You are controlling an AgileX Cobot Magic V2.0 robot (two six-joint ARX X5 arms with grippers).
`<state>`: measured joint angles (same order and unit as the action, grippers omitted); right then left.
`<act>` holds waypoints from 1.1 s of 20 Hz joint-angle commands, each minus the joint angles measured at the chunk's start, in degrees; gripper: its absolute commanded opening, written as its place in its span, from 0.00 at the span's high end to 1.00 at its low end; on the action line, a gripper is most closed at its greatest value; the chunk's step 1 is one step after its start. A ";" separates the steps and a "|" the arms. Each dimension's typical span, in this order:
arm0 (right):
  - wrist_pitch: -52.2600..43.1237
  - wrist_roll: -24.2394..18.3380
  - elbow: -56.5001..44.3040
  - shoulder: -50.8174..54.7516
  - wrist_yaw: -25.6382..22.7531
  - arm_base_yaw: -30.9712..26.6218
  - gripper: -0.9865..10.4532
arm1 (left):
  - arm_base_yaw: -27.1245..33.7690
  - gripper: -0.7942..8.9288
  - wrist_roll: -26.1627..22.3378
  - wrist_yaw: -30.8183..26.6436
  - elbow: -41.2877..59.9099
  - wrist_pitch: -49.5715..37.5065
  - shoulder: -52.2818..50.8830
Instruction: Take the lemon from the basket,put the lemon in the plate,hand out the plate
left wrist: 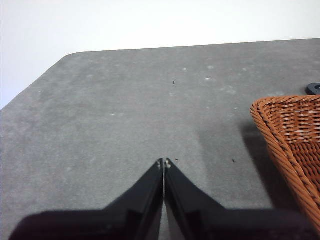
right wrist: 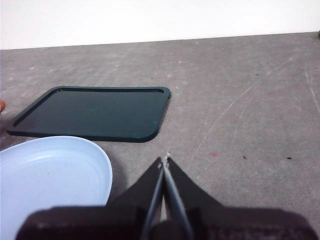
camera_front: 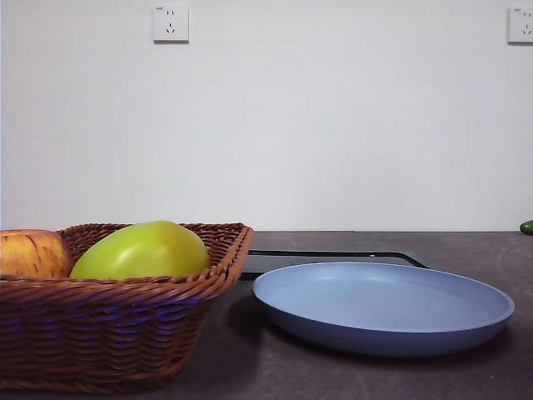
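The brown wicker basket point(camera_front: 108, 333) stands at the front left; its corner also shows in the left wrist view point(left wrist: 292, 135). The lemon is hidden. The empty light-blue plate point(camera_front: 383, 307) lies to the right of the basket, and its rim shows in the right wrist view point(right wrist: 50, 175). My left gripper point(left wrist: 163, 162) is shut and empty above bare table beside the basket. My right gripper point(right wrist: 165, 161) is shut and empty above the table beside the plate. Neither arm shows in the front view.
A large yellow-green fruit point(camera_front: 141, 250) and a red-yellow apple point(camera_front: 33, 254) lie in the basket. A flat black tray point(right wrist: 95, 112) lies behind the plate, also in the front view point(camera_front: 333, 258). A small green thing point(camera_front: 526, 227) sits at the far right edge.
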<state>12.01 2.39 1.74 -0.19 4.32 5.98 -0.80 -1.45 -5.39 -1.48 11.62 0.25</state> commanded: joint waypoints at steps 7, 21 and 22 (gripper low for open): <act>0.00 7.76 -0.50 0.22 -0.11 0.04 0.91 | 0.13 0.91 14.93 14.86 0.44 -0.85 -0.17; -1.20 28.94 -0.44 0.20 3.34 0.04 0.91 | 0.13 0.91 24.28 26.23 0.20 -0.79 -0.15; -1.05 29.33 -0.26 0.20 3.37 0.04 0.91 | 0.13 0.91 24.46 26.16 -0.04 -0.57 -0.11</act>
<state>11.14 29.78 1.58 -0.19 7.53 5.98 -0.80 21.54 20.53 -1.41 10.63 0.25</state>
